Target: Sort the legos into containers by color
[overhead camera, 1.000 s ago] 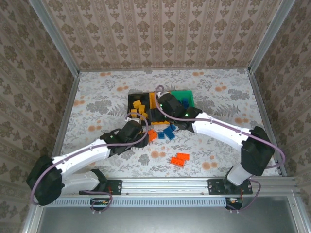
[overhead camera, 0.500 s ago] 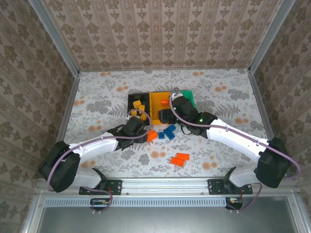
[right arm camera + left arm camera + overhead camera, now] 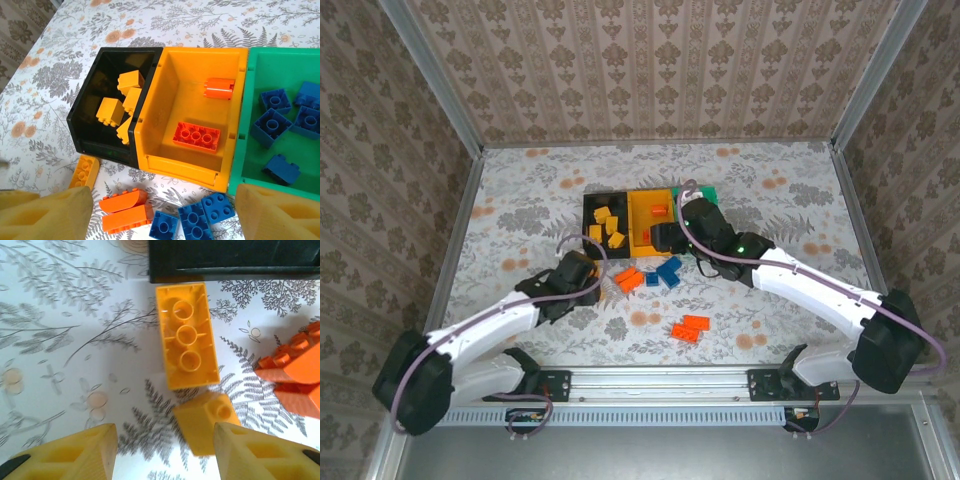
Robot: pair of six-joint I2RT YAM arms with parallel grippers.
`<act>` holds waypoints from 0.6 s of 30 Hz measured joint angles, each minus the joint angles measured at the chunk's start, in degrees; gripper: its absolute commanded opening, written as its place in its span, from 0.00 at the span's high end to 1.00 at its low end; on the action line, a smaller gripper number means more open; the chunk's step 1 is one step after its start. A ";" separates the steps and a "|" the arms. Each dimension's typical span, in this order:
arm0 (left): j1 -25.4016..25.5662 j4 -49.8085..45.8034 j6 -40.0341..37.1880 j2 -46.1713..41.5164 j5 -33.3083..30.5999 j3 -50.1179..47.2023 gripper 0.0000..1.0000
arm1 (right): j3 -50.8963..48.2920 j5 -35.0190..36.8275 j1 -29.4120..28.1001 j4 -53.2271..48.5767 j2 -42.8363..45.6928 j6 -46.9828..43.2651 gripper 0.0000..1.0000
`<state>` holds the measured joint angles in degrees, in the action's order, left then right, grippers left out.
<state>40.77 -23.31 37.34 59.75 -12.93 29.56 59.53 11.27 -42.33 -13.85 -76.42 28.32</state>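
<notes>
As the left end effector (image 3: 162,440) gapes, a yellow lego (image 3: 186,356) (underside up) points toward the black bin (image 3: 235,260).

We are seeing three joined bins sitting mid-frame: the black bin (image 3: 100,148) holding yellow bricks (image 3: 111,111), the orange-yellow bin (image 3: 181,173) two red-orange bricks (image 3: 196,136), the green bin (image 3: 280,53) blue bricks (image 3: 271,127). A loose yellow brick (image 3: 84,172), loose red-orange bricks (image 3: 125,211) and loose blue bricks (image 3: 192,216) are lying just below them.
</notes>
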 measured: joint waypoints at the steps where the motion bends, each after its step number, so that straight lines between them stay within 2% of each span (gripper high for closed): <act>1: 0.00 -1.20 0.20 -2.34 0.02 0.00 0.37 | -0.04 0.00 0.13 -0.02 0.24 0.04 0.23; 4: 0.02 -2.67 0.74 -7.08 0.85 0.04 0.23 | -0.07 0.00 0.28 0.04 0.74 0.15 0.23; 7: 0.07 -1.66 1.05 -5.14 2.71 0.17 0.14 | -0.17 -0.02 0.42 0.20 0.92 0.22 0.23; 13: 0.90 4.52 1.40 9.97 6.75 0.52 0.13 | -0.96 -0.02 0.83 0.42 1.49 0.22 0.23; 18: 1.14 5.97 1.88 14.47 5.90 1.38 0.21 | -2.47 -0.02 1.55 0.39 3.52 0.22 0.23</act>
<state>41.91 -17.34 39.22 74.22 -7.03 30.94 57.06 11.25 -40.77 -13.45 -72.90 28.53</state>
